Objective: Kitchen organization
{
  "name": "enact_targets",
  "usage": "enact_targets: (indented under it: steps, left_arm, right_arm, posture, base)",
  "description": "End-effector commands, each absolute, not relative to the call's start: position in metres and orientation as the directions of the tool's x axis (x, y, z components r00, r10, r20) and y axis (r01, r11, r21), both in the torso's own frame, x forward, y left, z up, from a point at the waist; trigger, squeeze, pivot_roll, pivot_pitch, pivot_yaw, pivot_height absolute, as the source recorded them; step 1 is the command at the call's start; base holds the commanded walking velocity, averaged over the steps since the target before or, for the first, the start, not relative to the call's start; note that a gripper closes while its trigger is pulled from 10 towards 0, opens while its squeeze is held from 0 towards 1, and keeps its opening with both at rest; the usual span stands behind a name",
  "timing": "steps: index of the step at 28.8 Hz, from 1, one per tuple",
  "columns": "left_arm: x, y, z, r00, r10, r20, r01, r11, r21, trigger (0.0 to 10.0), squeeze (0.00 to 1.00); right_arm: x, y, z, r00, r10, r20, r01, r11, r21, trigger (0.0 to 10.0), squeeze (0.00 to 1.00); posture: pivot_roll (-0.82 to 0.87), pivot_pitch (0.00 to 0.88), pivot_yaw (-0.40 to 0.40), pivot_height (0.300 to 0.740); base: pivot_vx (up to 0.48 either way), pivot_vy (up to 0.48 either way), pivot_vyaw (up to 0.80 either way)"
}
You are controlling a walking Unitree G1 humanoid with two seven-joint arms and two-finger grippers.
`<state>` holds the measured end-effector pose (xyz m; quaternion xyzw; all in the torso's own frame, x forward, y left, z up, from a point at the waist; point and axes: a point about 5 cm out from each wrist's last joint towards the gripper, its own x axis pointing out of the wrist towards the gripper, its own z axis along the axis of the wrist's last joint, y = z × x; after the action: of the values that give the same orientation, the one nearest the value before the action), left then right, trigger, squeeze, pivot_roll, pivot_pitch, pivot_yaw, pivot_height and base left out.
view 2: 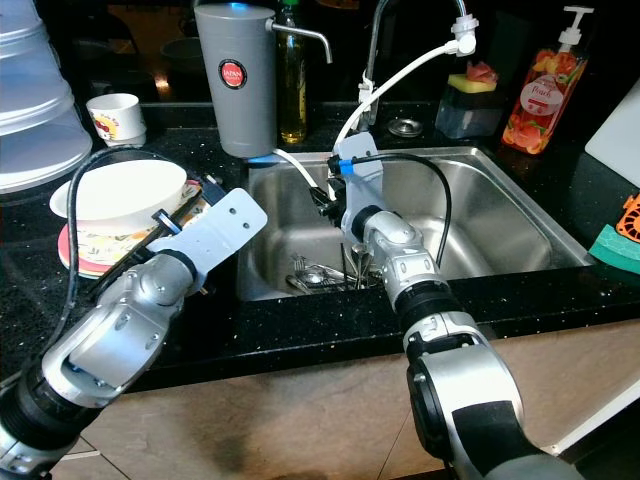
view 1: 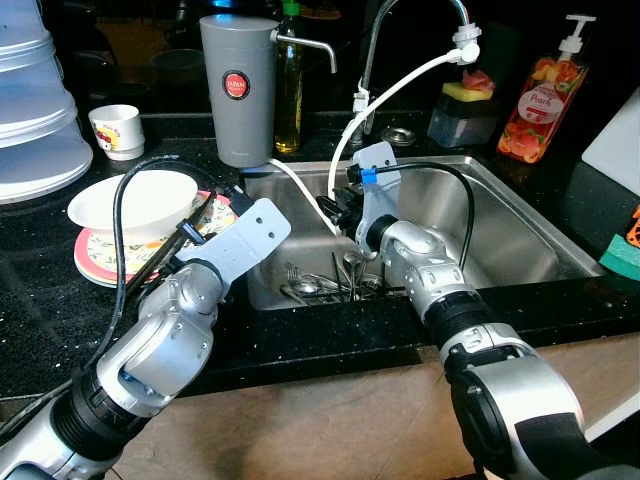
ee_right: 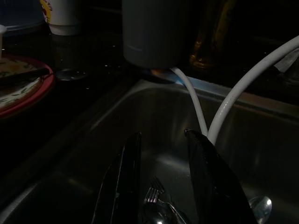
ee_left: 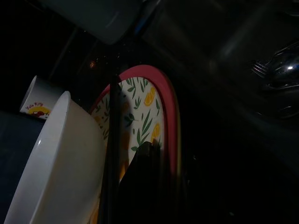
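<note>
Several forks and spoons (view 1: 325,285) lie in a heap on the floor of the steel sink (view 1: 500,230). My right gripper (ee_right: 161,135) is held level over the sink, well above that cutlery, open, nothing between its fingers (ee_right: 126,177). Left of the sink, on the black counter, a white bowl (view 1: 135,200) sits on a red-rimmed plate with a lemon pattern (ee_left: 149,102). My left gripper (view 1: 210,212) reaches over the plate's near-right edge, beside the bowl. The dark wrist view does not show its grip.
A grey water filter jug (view 1: 238,90), an oil bottle (view 1: 290,90) and the tap with white hoses (view 1: 400,85) stand behind the sink. A small cup (view 1: 118,130) and stacked translucent containers (view 1: 30,100) are far left. Soap bottle (view 1: 545,95) and green sponge (view 1: 625,255) are right.
</note>
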<state>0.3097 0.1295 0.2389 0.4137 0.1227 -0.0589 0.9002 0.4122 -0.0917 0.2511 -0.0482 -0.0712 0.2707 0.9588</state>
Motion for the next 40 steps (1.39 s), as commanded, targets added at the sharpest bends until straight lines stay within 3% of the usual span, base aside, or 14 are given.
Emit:
enact_targets:
  steps: [1,13,27,28,29,30,32,38,39,40]
  left_arm:
    - [0.305,0.133,0.206,0.879,-0.010,-0.477,0.369,0.648,0.667,0.0,0.00]
    - [0.310,0.179,0.211,0.876,0.238,-0.418,0.213,0.587,0.781,0.0,0.00]
    - [0.306,0.166,0.206,0.870,0.176,-0.462,0.272,0.609,0.745,0.0,0.00]
    - [0.307,0.165,0.206,0.871,0.170,-0.461,0.275,0.609,0.744,1.2,0.00]
    - [0.308,0.165,0.207,0.874,0.167,-0.457,0.274,0.607,0.746,10.0,0.00]
    - [0.308,0.165,0.207,0.874,0.167,-0.457,0.274,0.607,0.746,10.0,0.00]
    - [0.309,0.164,0.209,0.877,0.153,-0.455,0.273,0.619,0.736,10.0,1.00]
    - [0.310,0.166,0.215,0.888,0.166,-0.429,0.241,0.627,0.741,10.0,1.00]
    - [0.312,0.166,0.218,0.895,0.170,-0.412,0.221,0.634,0.741,10.0,0.47]
    - [0.313,0.166,0.222,0.903,0.172,-0.393,0.200,0.642,0.740,10.0,0.00]
  right_arm:
    - [0.413,-0.092,0.258,0.842,0.524,0.128,-0.509,0.851,-0.133,10.0,0.00]
    - [0.412,-0.090,0.257,0.837,0.532,0.127,-0.518,0.845,-0.130,10.0,0.00]
    - [0.412,-0.090,0.258,0.835,0.535,0.130,-0.520,0.844,-0.132,10.0,0.00]
    - [0.412,-0.090,0.258,0.835,0.535,0.130,-0.520,0.844,-0.133,10.0,0.00]
    - [0.412,-0.090,0.258,0.835,0.535,0.130,-0.520,0.844,-0.133,10.0,0.00]
    - [0.412,-0.090,0.258,0.835,0.535,0.130,-0.520,0.844,-0.133,10.0,0.00]
    - [0.412,-0.090,0.258,0.835,0.534,0.130,-0.519,0.844,-0.134,10.0,0.00]
    - [0.412,-0.090,0.259,0.835,0.535,0.129,-0.520,0.844,-0.132,10.0,0.00]
    - [0.412,-0.090,0.259,0.834,0.536,0.129,-0.521,0.843,-0.131,10.0,0.00]
    - [0.412,-0.090,0.259,0.834,0.537,0.130,-0.522,0.843,-0.131,10.0,0.00]
  posture:
    - [0.00,0.116,-0.032,0.740]
    - [0.00,0.112,-0.035,0.740]
    - [0.00,0.106,-0.034,0.740]
    - [0.00,0.105,-0.035,0.740]
    - [0.00,0.105,-0.035,0.740]
    - [0.00,0.105,-0.035,0.740]
    - [0.00,0.107,-0.036,0.740]
    - [0.00,0.112,-0.036,0.740]
    - [0.00,0.113,-0.037,0.740]
    - [0.00,0.113,-0.037,0.740]
  base:
    - [0.000,0.000,0.00]
    - [0.000,0.000,0.00]
    - [0.000,0.000,0.00]
    - [0.000,0.000,0.00]
    - [0.000,0.000,0.00]
    - [0.000,0.000,0.00]
    - [0.000,0.000,0.00]
    - [0.000,0.000,0.00]
    - [0.000,0.000,0.00]
    - [0.000,0.000,0.00]
